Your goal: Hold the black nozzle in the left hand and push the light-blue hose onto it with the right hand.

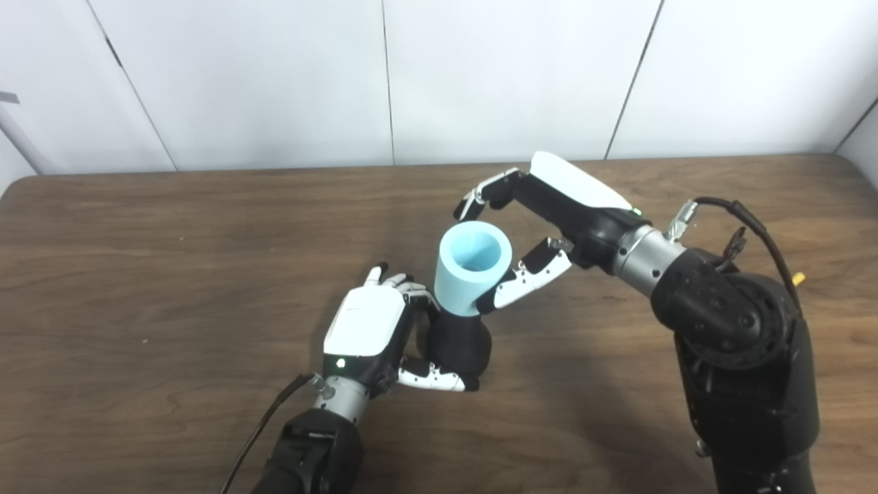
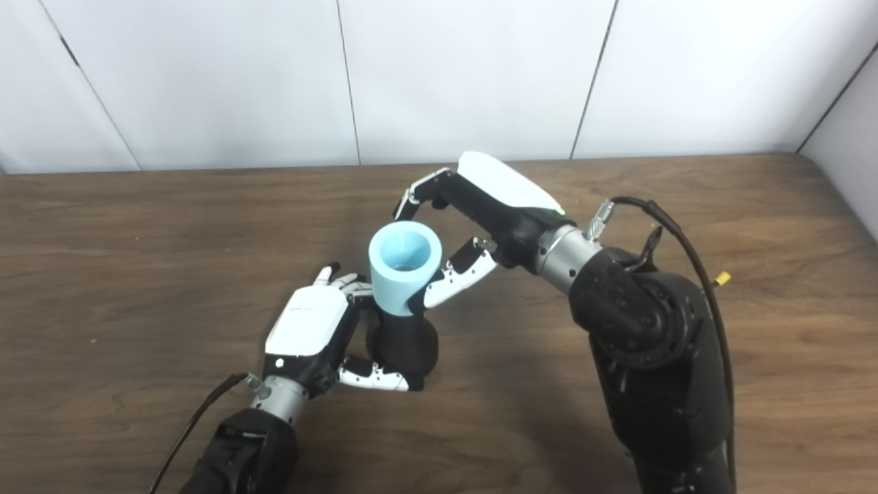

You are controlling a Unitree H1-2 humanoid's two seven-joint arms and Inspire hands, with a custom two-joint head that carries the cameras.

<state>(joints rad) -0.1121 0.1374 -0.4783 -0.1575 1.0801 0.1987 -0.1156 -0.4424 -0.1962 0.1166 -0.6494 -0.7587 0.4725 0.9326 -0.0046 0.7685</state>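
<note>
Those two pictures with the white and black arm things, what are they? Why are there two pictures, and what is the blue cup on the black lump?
Those are the two arms of a robot shaped a bit like a person. Both pictures come from cameras in its head, side by side like eyes, so they show the same scene from slightly different spots.

The surface is a brown wooden table. The "blue cup" is really a short light-blue hose piece, hollow and open at the top. The lump is a rounded black nozzle standing on the table, and the hose sits on top of it.

The left robot hand is wrapped around the nozzle, holding it. The right robot hand has its fingers on either side of the hose, with the thumb against its side; whether it grips firmly, I cannot tell.
</note>
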